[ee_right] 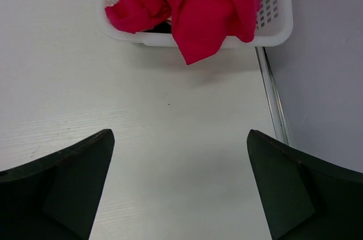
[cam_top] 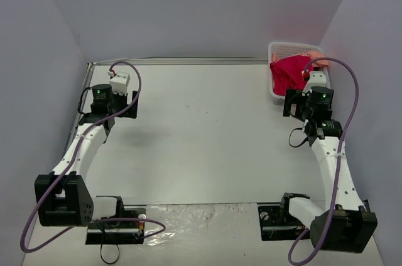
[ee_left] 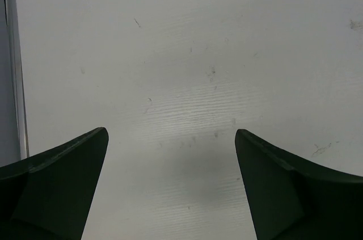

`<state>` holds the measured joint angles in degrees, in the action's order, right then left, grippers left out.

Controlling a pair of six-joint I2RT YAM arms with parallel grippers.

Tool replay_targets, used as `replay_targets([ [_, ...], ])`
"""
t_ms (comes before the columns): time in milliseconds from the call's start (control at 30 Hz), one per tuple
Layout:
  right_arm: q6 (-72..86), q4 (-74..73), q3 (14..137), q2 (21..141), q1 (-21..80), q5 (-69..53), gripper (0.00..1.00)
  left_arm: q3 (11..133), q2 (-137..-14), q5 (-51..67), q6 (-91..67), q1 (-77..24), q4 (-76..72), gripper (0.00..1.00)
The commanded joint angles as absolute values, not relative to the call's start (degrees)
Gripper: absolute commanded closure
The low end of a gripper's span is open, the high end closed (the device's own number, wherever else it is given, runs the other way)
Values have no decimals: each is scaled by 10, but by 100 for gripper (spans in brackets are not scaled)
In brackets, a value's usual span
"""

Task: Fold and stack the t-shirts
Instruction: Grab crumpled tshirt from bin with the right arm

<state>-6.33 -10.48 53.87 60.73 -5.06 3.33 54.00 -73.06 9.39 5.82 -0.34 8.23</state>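
Note:
A crumpled crimson t-shirt [cam_top: 287, 72] fills the white basket [cam_top: 280, 48] at the table's far right corner. One flap [ee_right: 198, 30] hangs over the basket's near rim [ee_right: 272, 33]. A salmon pink t-shirt [cam_top: 318, 60] shows behind it, and a bit of black garment [ee_right: 163, 26] peeks out under the red cloth. My right gripper [ee_right: 180, 132] is open over bare table just short of the basket, holding nothing. My left gripper [ee_left: 170, 132] is open above bare table at the far left, far from the shirts.
A metal strip runs along the table's left edge [ee_left: 14, 81] and its right edge [ee_right: 272, 98], with grey walls close behind. Both arm bases [cam_top: 63, 200] [cam_top: 339, 222] sit at the near edge with looping purple cables.

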Motion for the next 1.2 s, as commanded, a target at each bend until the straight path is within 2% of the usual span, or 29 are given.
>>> replay_targets([
  [0, -47, -97, 554, 560, -40, -21, 0, 557, -698, 81, 62, -3, 77, 6],
  [133, -144, -105, 506, 588, -40, -167, 0, 534, -672, 81, 76, -3, 52, 6],
  [233, -172, -151, 543, 648, -15, -180, 0, 498, -644, 83, 86, -3, 11, 6],
  [367, -156, -116, 596, 720, -11, -51, 0, 504, -634, 91, 119, -3, 23, 6],
  [500, -173, -40, 628, 770, -10, 28, 0, 526, -642, 76, 123, -3, 61, 6],
  [633, -171, -33, 710, 876, -11, 79, 1, 530, -648, 77, 127, -3, 70, 6],
  [800, -157, -25, 797, 952, -15, 135, 3, 522, -647, 72, 130, -3, 59, 6],
  [933, -149, -28, 865, 1028, -16, 180, 9, 518, -656, 77, 132, -3, 55, 6],
  [1033, -148, -37, 888, 1079, -16, 195, 19, 518, -659, 83, 133, -3, 57, 6],
  [1067, -148, -43, 907, 1092, -16, 202, 34, 514, -658, 92, 134, -3, 55, 6],
  [1133, -150, -51, 925, 1128, -17, 218, 53, 509, -656, 102, 135, -3, 52, 6],
  [1167, -152, -58, 935, 1137, -17, 221, 81, 507, -656, 111, 135, -3, 49, 6],
])
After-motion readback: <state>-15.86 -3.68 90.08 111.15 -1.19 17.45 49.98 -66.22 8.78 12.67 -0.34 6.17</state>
